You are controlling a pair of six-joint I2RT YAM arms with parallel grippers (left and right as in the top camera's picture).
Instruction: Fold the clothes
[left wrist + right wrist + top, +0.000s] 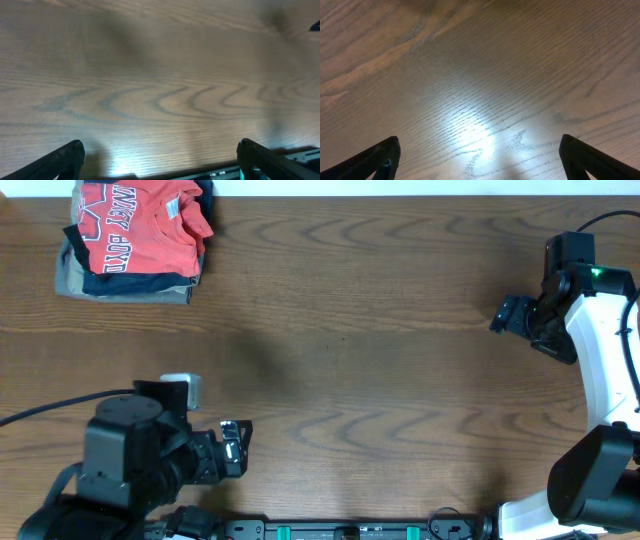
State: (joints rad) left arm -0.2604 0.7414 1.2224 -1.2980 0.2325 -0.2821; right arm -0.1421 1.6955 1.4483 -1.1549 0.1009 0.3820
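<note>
The orange-red T-shirt lies on top of a stack of dark and khaki garments at the far left corner of the wooden surface, well apart from both arms. The left claw hangs near the front edge, spread wide with nothing in it. The right claw, out at the right side, is likewise spread and empty over bare wood.

One T-shirt, at least two other folded garments, one table, one left arm, one right arm.
</note>
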